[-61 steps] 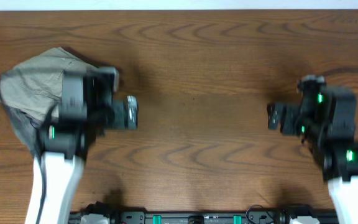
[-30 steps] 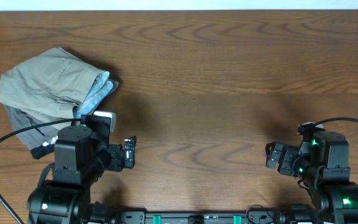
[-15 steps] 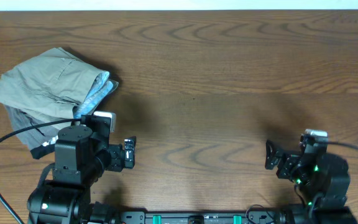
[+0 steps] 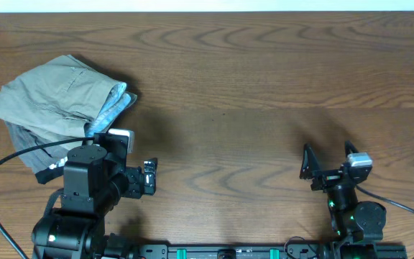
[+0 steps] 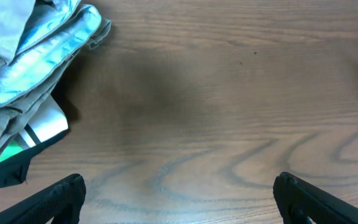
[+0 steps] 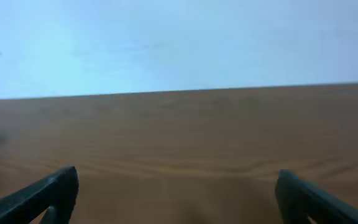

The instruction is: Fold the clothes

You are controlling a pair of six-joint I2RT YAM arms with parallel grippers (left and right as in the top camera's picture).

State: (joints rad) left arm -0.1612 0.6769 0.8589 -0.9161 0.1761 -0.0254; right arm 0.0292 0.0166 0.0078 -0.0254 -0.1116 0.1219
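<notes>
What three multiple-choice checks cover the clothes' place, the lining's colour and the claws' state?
1. The clothes lie on the table: A far left; B centre; C far right.
2. The lining at their edge is: A red; B light blue; C yellow.
3. The left claw and right claw are: A both open, empty; B both shut; C left shut on cloth.
Answers: A, the pile sits by the left edge; B, pale blue stripes show; A, fingers stand apart over bare wood.

A brown wooden table [image 6: 185, 137] is seen, bounded by a pale wall [image 6: 179, 43] beyond. The dark fingertips [image 6: 51, 193] of the right gripper [image 6: 178, 196] are spread wide apart at the lower corners.
</notes>
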